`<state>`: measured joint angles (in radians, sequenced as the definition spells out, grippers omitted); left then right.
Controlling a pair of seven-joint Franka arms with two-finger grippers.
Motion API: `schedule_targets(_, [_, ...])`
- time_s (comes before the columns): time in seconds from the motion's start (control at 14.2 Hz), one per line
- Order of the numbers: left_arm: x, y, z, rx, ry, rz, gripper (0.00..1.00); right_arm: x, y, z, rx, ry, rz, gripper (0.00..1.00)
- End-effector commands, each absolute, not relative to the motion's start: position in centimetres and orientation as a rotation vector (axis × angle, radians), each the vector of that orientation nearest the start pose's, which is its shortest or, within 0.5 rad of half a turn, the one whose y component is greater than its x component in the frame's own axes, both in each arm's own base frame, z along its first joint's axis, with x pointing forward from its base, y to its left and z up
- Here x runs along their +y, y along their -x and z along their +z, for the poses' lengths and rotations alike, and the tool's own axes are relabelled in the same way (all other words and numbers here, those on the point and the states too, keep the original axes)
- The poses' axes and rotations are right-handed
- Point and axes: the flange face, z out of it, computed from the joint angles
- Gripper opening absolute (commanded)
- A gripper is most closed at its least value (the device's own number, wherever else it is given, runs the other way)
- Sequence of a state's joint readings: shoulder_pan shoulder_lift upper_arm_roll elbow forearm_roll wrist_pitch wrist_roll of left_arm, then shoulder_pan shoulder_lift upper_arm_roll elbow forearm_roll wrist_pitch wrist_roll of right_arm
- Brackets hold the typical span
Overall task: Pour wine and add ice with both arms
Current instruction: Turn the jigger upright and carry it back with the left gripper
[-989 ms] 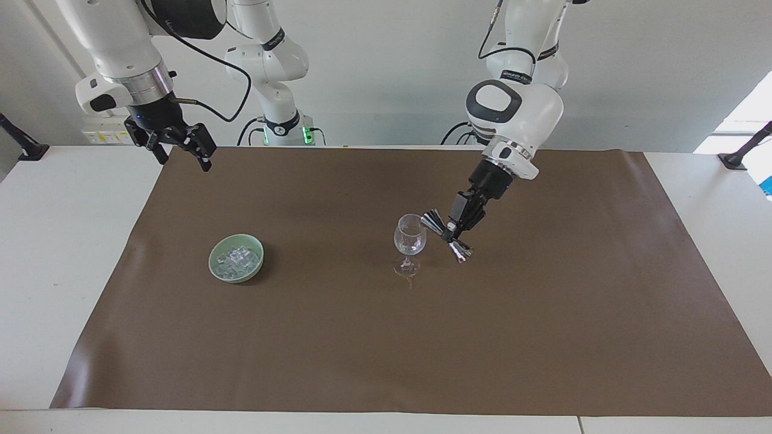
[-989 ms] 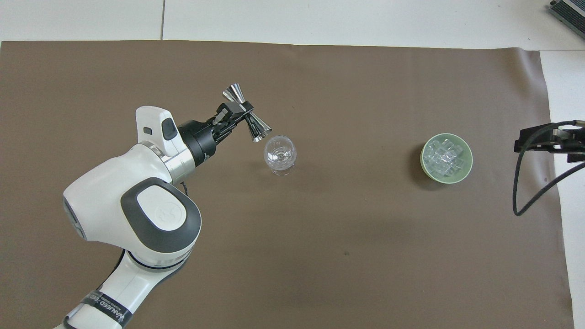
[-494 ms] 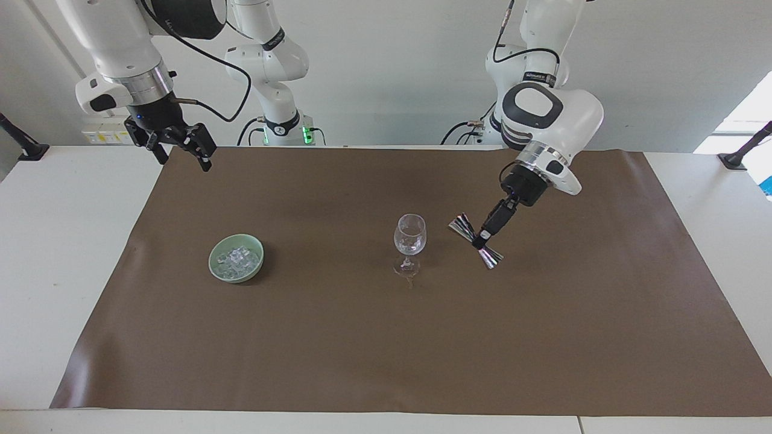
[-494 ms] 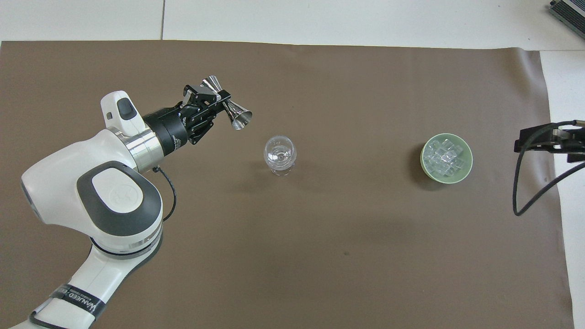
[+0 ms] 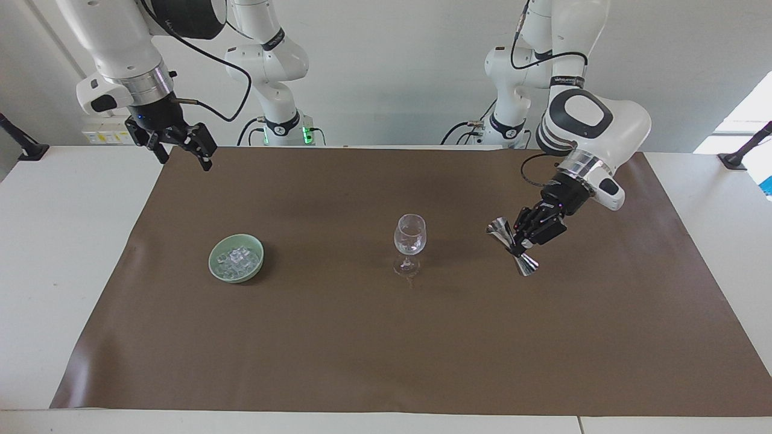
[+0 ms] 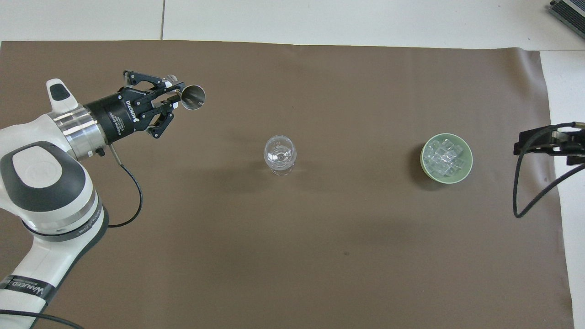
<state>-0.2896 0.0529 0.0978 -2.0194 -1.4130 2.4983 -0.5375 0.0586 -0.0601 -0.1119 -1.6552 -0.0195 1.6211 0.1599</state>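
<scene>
A clear stemmed wine glass (image 5: 410,235) stands upright in the middle of the brown mat; it also shows in the overhead view (image 6: 279,153). My left gripper (image 5: 521,245) is shut on a silver double-cone jigger (image 5: 511,246) and holds it tilted above the mat, well apart from the glass, toward the left arm's end. In the overhead view the left gripper (image 6: 176,96) holds the jigger (image 6: 193,98) with its open mouth showing. The ice (image 5: 238,258) lies heaped in a pale green bowl (image 5: 211,263). My right gripper (image 5: 181,149) waits open, raised over the mat's corner.
The brown mat (image 5: 362,349) covers most of the white table. The bowl (image 6: 423,161) with the ice (image 6: 444,157) stands toward the right arm's end, level with the glass. The right gripper (image 6: 548,141) and its black cable hang at the mat's edge.
My left gripper has carried the jigger away from the glass rim toward the left arm's end of the table and turned it. The right arm has not moved.
</scene>
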Motion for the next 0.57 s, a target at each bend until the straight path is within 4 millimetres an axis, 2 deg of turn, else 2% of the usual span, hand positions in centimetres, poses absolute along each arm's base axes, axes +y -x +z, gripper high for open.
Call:
schedule_targets(0.0, [-8.2,-59.1,46.5,1.381,-1.511,-0.179,0.00,-3.4,-53.1,62.3,0.297,3.119,-0.047,1.00])
schedule_targets(0.21, [-4.8,-59.5,45.4,1.542,-1.355,-0.321,0.00,-3.5,-53.0,61.6,0.240,3.122,-0.074,1.00])
schedule_targets(0.49, [-0.8,-60.1,43.2,1.621,-1.264,-0.476,0.00,-3.4,-52.9,61.3,0.234,3.121,-0.093,1.00])
